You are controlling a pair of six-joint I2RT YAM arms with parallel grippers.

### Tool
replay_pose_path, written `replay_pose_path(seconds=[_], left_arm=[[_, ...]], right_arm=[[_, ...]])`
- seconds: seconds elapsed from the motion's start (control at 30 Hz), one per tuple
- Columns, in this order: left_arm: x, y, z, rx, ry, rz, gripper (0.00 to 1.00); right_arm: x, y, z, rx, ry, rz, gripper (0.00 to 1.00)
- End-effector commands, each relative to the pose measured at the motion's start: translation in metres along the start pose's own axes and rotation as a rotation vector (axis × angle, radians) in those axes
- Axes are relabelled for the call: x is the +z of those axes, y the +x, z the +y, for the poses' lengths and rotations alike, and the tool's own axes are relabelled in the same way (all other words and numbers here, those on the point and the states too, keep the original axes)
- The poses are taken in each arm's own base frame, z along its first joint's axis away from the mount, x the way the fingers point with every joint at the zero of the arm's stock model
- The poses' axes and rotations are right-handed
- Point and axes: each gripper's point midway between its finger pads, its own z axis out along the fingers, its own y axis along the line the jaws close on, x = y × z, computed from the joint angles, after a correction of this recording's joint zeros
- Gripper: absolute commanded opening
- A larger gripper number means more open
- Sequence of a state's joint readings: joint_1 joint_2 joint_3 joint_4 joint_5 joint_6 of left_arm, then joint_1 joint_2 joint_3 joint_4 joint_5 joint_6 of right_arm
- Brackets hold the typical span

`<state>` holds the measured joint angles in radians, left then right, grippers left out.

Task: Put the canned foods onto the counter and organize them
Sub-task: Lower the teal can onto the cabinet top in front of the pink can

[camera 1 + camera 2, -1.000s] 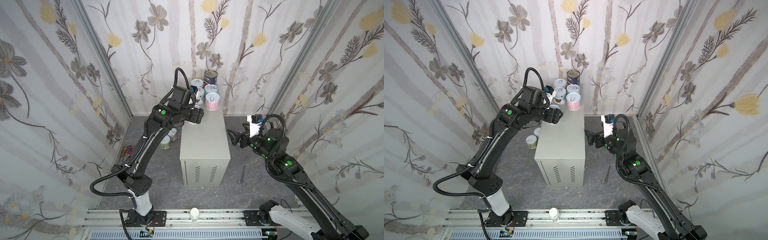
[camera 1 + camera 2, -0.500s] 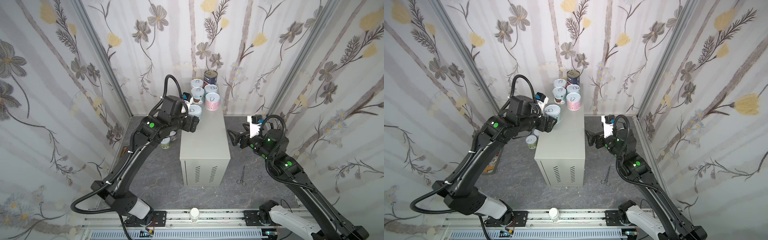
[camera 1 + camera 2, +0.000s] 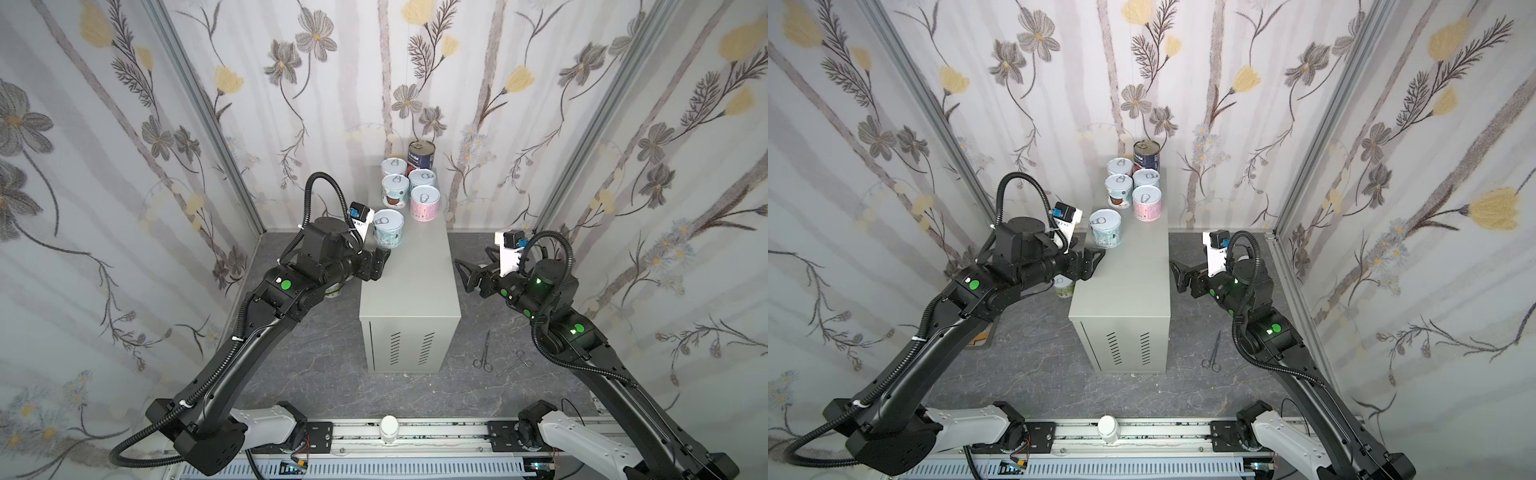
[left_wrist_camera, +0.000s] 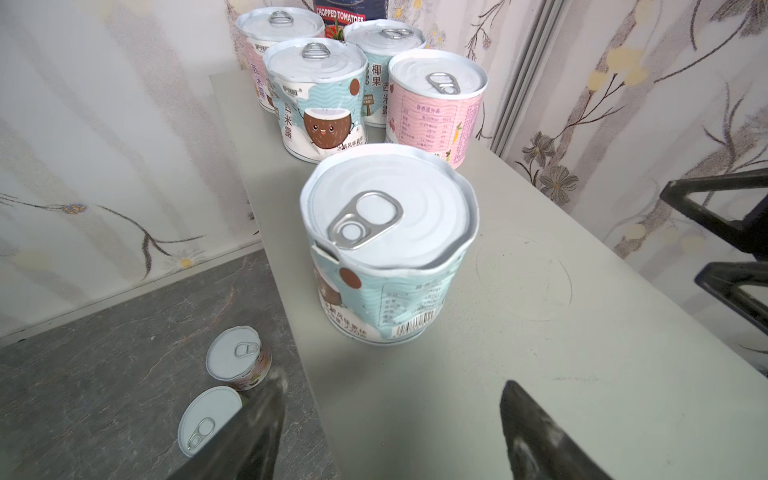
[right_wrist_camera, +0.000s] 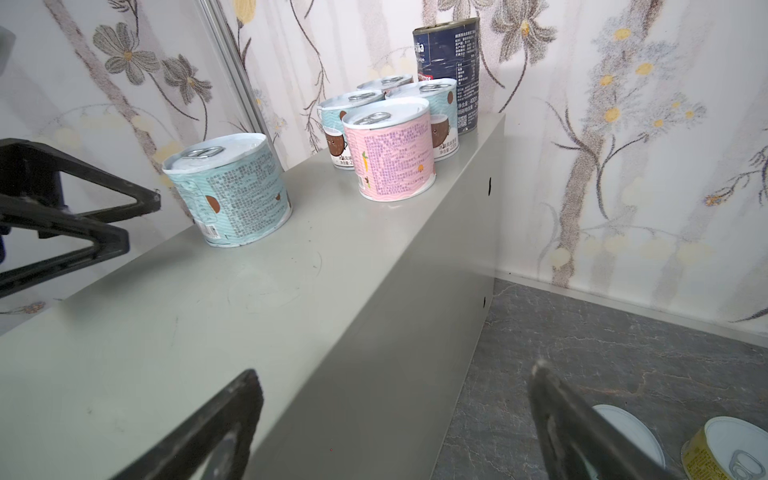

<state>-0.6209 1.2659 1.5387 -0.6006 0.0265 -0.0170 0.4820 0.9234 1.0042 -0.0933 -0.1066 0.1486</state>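
Canned foods (image 3: 422, 179) split between counter (image 3: 409, 291) top and dark marbled floor (image 3: 316, 374). Nearest: vent-slot end face, scissors (image 3: 484, 351) on the floor off its right corner. Then a long bare stretch of top, both long edges unobstructed. Left gripper (image 4: 394, 380) spread wide and empty, straddling the left edge just short of the teal can (image 4: 388, 249); right gripper (image 5: 394, 370) likewise spread and empty by the right edge. Below on the floor, two short cans (image 4: 237, 357) left of the counter, a yellow can (image 5: 727, 453) and one more white lid right of it. Teal can upright close to the left edge, touching neither finger, label rim crumpled, barcode low on its side. Farther on, pink can (image 3: 424, 201) and coconut can (image 4: 318, 99) side by side, two more short cans tight behind; Chinese characters on the labels. At the far end by the wall, tall dark blue can (image 5: 451, 75), "CHOPPED TOMATOES" readable in the left wrist view.
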Motion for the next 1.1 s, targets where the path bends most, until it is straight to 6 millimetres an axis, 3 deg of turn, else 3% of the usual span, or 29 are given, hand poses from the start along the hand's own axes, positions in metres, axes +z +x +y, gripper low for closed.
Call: replay_pose_path(seconds=[0.0, 1.07], left_arm=[[0.004, -0.014, 0.005, 0.032, -0.032, -0.077, 0.77], [0.049, -0.025, 0.009, 0.039, -0.026, -0.132, 0.69]], right_arm=[[-0.003, -0.014, 0.009, -0.001, -0.042, -0.059, 1.00], [0.006, -0.023, 0.005, -0.027, -0.005, -0.055, 1.00]])
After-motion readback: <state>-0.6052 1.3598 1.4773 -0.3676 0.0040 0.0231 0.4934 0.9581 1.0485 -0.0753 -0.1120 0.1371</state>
